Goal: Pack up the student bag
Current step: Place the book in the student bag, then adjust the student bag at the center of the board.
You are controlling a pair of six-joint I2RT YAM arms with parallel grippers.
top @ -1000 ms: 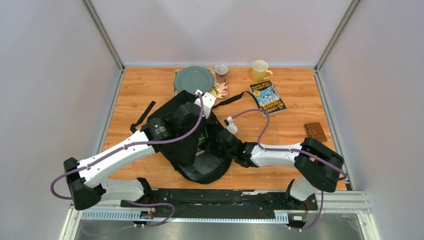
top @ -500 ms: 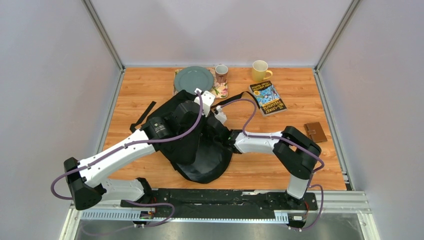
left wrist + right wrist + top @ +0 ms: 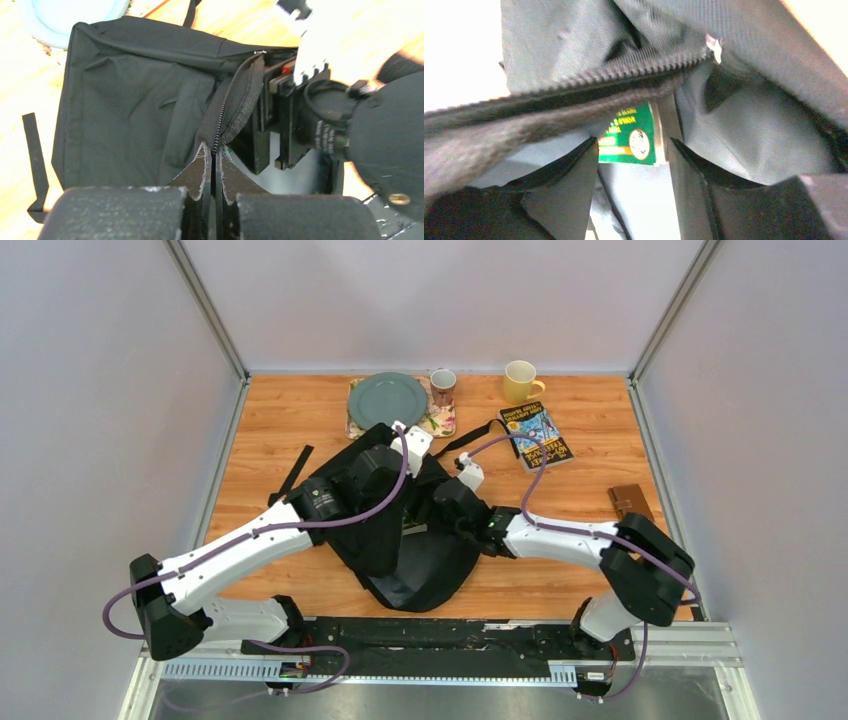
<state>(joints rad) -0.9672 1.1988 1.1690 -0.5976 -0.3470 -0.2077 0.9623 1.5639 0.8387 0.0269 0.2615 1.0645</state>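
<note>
The black student bag [image 3: 420, 565] lies mid-table, its zip open. My left gripper [image 3: 396, 520] is shut on the bag's zipper edge [image 3: 227, 107] and holds that flap up; the fingertips [image 3: 204, 162] pinch the fabric in the left wrist view, where the bag's body [image 3: 130, 100] fills the left half. My right gripper [image 3: 430, 516] is open and reaches into the opening under the zipper [image 3: 624, 75]. A green book [image 3: 629, 135] lies inside on the grey lining, just beyond the right gripper [image 3: 633, 146]. The right gripper also shows in the left wrist view [image 3: 274, 131].
At the back stand a grey-green plate [image 3: 388, 398] on a floral mat [image 3: 441, 423], a brown mug [image 3: 442, 386] and a yellow mug [image 3: 520, 380]. A colourful book [image 3: 535, 437] lies at back right and a brown wallet [image 3: 630, 502] at right. A bag strap [image 3: 291, 472] trails left.
The right arm swung in toward the bag's far side, then drew back right; its gripper now sits at the opening. The bag has shifted slightly to the right. The left gripper keeps its hold.
</note>
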